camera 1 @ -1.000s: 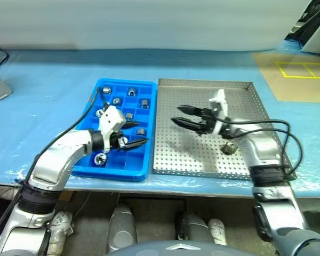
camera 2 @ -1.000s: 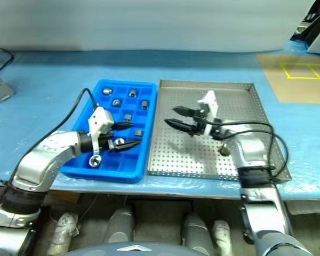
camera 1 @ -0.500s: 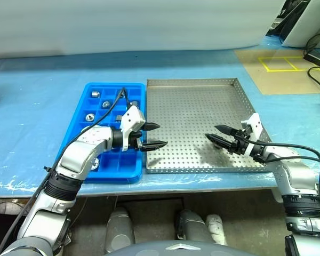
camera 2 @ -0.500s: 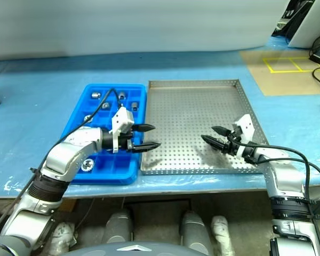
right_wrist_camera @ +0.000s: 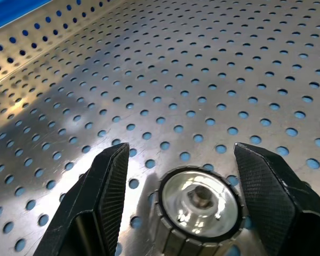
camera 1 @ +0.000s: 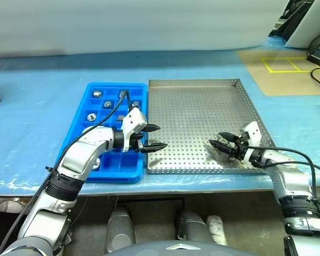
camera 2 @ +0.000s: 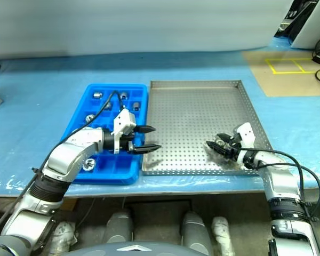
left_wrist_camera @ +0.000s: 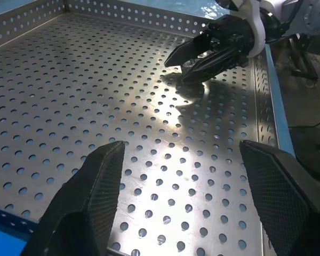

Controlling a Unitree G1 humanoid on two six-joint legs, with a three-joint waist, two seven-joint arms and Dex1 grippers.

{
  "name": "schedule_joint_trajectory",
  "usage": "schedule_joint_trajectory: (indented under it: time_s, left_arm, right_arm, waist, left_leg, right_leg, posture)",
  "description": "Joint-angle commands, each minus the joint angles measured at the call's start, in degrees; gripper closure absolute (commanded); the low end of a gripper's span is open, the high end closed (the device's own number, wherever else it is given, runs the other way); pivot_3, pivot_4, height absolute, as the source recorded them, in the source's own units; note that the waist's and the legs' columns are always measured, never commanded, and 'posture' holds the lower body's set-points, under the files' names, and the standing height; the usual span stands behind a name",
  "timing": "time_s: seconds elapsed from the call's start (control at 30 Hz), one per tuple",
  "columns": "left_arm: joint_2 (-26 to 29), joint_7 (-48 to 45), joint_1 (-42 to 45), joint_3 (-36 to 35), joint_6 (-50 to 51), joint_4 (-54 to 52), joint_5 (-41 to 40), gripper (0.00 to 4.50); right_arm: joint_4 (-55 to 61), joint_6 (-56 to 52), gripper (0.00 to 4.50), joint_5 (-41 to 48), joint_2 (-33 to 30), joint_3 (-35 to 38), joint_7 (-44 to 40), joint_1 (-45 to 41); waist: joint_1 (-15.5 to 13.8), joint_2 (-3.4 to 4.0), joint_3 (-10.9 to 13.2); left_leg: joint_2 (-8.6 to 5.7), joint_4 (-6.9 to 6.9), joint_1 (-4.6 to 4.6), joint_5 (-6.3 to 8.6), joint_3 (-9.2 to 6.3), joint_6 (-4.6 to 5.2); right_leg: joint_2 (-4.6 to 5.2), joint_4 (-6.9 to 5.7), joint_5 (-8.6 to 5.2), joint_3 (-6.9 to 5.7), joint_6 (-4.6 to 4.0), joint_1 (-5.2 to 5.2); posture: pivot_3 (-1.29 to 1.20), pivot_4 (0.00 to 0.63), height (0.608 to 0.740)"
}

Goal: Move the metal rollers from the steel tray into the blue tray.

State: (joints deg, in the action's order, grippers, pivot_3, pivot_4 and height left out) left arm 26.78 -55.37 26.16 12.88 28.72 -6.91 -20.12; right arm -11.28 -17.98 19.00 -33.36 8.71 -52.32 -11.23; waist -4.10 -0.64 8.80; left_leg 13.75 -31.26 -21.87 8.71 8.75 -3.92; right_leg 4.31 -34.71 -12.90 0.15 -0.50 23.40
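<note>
The right gripper (camera 1: 222, 144) has dropped toward the steel tray's (camera 1: 192, 101) near right corner, its fingers open either side of one ribbed, shiny roller (right_wrist_camera: 198, 205) on the perforated floor. The left gripper (camera 1: 156, 136) hangs spread over the tray's low left rim. Beyond, other rollers (camera 1: 108, 104) sit in the blue tray (camera 1: 77, 120) on the worktop (camera 1: 37, 90).

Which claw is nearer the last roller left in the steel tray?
Right. The right claw straddles the roller, open around it. The left claw hangs open at the steel tray's opposite edge, beside the blue tray.
</note>
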Motion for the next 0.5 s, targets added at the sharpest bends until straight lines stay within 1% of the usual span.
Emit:
schedule_joint_trajectory:
  time_s: [0.03, 0.07, 0.1, 0.13, 0.17, 0.2, 0.27, 0.3, 0.4, 0.5]
  left_arm:
    - [0.11, 0.70, 0.10, -0.72, -0.05, -2.82, -0.21, 0.83]
    - [0.16, 0.85, 0.05, -0.74, 0.14, -3.07, -0.27, 0.83]
    - [0.21, 0.97, 0.02, -0.75, 0.27, -3.24, -0.33, 0.83]
    - [0.26, 1.08, 0.01, -0.76, 0.45, -3.38, -0.39, 0.83]
    - [0.36, 1.14, -0.08, -0.79, 0.57, -3.55, -0.44, 0.83]
    - [0.44, 1.17, -0.14, -0.82, 0.68, -3.63, -0.48, 0.83]
    - [0.63, 1.18, -0.27, -0.86, 0.79, -3.73, -0.44, 0.83]
    - [0.75, 1.17, -0.39, -0.89, 0.78, -3.81, -0.43, 0.83]
    - [1.17, 1.11, -0.80, -1.24, 0.71, -4.05, -0.59, 0.83]
    - [1.72, 1.41, -1.19, -1.86, 0.54, -4.25, -0.52, 0.83]
  right_arm:
    - [3.79, -0.48, 1.63, 0.65, -1.08, 0.51, 0.15, 1.18]
    - [5.39, -1.22, 1.84, 1.41, -1.03, 0.53, -0.16, 1.94]
    - [6.55, -1.81, 2.14, 1.95, -0.99, 0.57, -0.35, 2.47]
    - [7.17, -1.73, 2.52, 0.71, -1.12, 0.17, 0.82, 2.85]
    - [7.54, -1.34, 2.80, -0.73, -1.36, -0.44, 1.72, 3.20]
    - [7.79, -1.02, 2.80, -1.20, -1.47, -0.70, 1.90, 3.47]
    - [9.65, -2.08, 2.80, 0.57, -1.40, -0.35, 0.96, 4.44]
    - [10.37, -2.24, 2.87, 0.44, -1.47, -0.30, 1.33, 4.82]
    - [12.22, -2.90, 2.87, -0.10, -1.37, -0.23, 2.73, 5.32]
    - [16.58, -5.46, 2.87, 2.32, -0.88, 0.07, 2.90, 5.32]
  waist:
    - [0.04, 0.00, 0.00]
    - [0.05, 0.00, 0.00]
    - [0.04, 0.02, 0.00]
    - [0.04, 0.02, 0.00]
    - [0.05, 0.02, 0.00]
    - [0.05, 0.02, 0.00]
    - [0.02, 0.02, 0.00]
    - [0.00, 0.02, 0.00]
    - [0.01, 0.02, 0.00]
    - [0.04, 0.06, 0.02]
  left_leg:
    - [-0.01, -0.01, 0.00, 0.00, 0.00, 0.00]
    - [-0.01, -0.01, 0.02, 0.01, 0.00, 0.02]
    - [-0.01, -0.01, 0.02, 0.02, 0.00, 0.03]
    - [0.00, 0.00, 0.04, 0.02, 0.01, 0.03]
    - [0.02, 0.01, 0.06, 0.03, 0.00, 0.04]
    - [0.02, 0.01, 0.08, 0.02, 0.00, 0.04]
    - [0.01, 0.00, 0.08, 0.02, 0.00, 0.04]
    - [0.01, 0.01, 0.08, 0.02, 0.00, 0.04]
    - [0.01, 0.03, 0.07, 0.03, 0.00, 0.04]
    - [0.01, 0.04, 0.08, 0.03, 0.00, 0.04]
  right_leg:
    - [0.00, 0.01, 0.00, 0.00, 0.00, -0.01]
    - [0.01, 0.02, 0.00, 0.00, 0.00, -0.02]
    - [0.01, 0.02, 0.00, 0.00, 0.00, -0.02]
    - [0.01, 0.01, 0.00, 0.00, 0.00, -0.02]
    - [0.01, 0.01, 0.00, 0.00, 0.00, -0.04]
    - [0.01, 0.01, 0.00, 0.00, 0.00, -0.04]
    - [0.01, 0.01, 0.00, 0.00, 0.00, -0.05]
    - [0.01, 0.01, -0.01, 0.00, 0.00, -0.05]
    - [0.01, 0.04, -0.01, 0.00, 0.01, -0.05]
    - [0.01, 0.05, -0.01, 0.00, 0.01, -0.04]
  posture:
    - [-0.05, 0.150, 0.740]
    - [-0.05, 0.150, 0.740]
    - [-0.05, 0.150, 0.740]
    - [-0.05, 0.150, 0.740]
    - [-0.05, 0.150, 0.740]
    - [-0.05, 0.150, 0.740]
    - [-0.05, 0.150, 0.740]
    - [-0.05, 0.150, 0.740]
    - [-0.04, 0.150, 0.740]
    - [-0.04, 0.150, 0.740]
